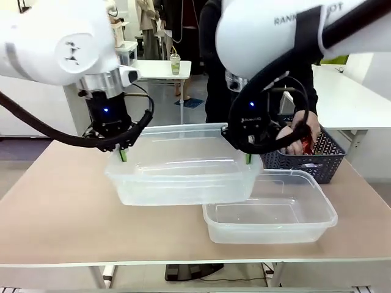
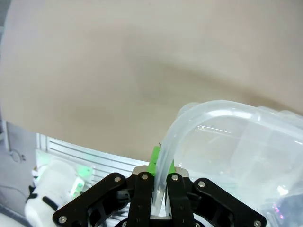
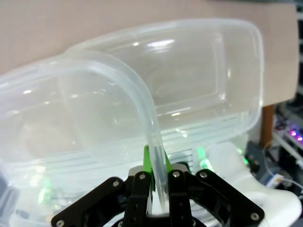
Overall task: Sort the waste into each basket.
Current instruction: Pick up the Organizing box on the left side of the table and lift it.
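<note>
L hand (image 1: pixel 123 154) & R hand (image 1: pixel 247 159) each clamped tight on opposite rims of clear tub (image 1: pixel 183 182), held off tabletop (image 1: pixel 67 213), 2nd tub (image 1: pixel 275 224) resting below-right.

1. Upper tub (image 1: pixel 183 183): clear plastic, rectangular with rounded corners and a rolled rim, empty. It hangs above the table, about level. The left hand (image 1: pixel 122 154) pinches its left rim and the right hand (image 1: pixel 247 159) pinches its right rim.
2. Lower tub (image 1: pixel 269 233): same kind, empty, upright on the table at the right. Its near-left corner sits under the upper tub.
3. Red waste (image 1: pixel 305 145): in the dark basket (image 1: pixel 324 160), mostly hidden.
</note>
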You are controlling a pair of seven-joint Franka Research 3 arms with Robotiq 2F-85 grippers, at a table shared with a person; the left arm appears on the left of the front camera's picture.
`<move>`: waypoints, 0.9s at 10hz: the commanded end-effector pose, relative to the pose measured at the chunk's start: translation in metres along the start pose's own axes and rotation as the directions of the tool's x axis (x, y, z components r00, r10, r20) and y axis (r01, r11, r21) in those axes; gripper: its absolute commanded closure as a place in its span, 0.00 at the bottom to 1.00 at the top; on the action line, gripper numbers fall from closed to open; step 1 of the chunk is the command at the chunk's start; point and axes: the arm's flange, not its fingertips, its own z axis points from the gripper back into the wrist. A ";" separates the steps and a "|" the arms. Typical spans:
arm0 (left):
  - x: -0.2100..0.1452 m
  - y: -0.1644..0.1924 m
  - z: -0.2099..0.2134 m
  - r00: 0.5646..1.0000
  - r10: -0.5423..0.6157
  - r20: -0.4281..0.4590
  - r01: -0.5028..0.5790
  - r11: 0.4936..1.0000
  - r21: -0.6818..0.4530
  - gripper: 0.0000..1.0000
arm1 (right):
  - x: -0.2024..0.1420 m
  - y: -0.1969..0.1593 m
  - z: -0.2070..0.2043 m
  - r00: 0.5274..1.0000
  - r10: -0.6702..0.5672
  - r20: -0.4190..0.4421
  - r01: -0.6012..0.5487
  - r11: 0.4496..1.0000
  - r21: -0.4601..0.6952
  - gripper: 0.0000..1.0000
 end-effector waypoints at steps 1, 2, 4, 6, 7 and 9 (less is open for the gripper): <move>0.026 0.022 -0.002 0.995 0.083 -0.059 -0.081 0.996 0.037 0.96 | 0.004 -0.041 -0.026 0.997 -0.047 -0.064 0.047 0.999 -0.002 0.95; 0.029 0.020 -0.005 0.995 0.085 -0.051 -0.084 0.996 0.023 0.96 | 0.005 -0.049 -0.031 0.995 -0.070 -0.071 0.072 0.997 0.020 0.95; 0.031 0.019 -0.008 0.997 0.074 -0.005 -0.074 0.997 0.031 0.96 | 0.011 -0.055 -0.035 0.983 -0.127 -0.133 0.138 0.987 0.080 0.95; 0.031 0.019 -0.007 0.997 0.053 0.064 -0.053 0.999 -0.004 0.96 | 0.016 -0.051 -0.040 0.970 -0.169 -0.175 0.184 0.980 0.075 0.95; 0.029 0.017 -0.002 0.992 0.050 0.114 -0.049 0.999 -0.010 0.96 | 0.016 -0.044 -0.042 0.969 -0.157 -0.189 0.172 0.983 0.069 0.95; 0.028 0.016 0.004 0.983 0.050 0.177 -0.047 0.999 -0.022 0.96 | 0.020 -0.044 -0.044 0.955 -0.202 -0.216 0.221 0.973 0.067 0.95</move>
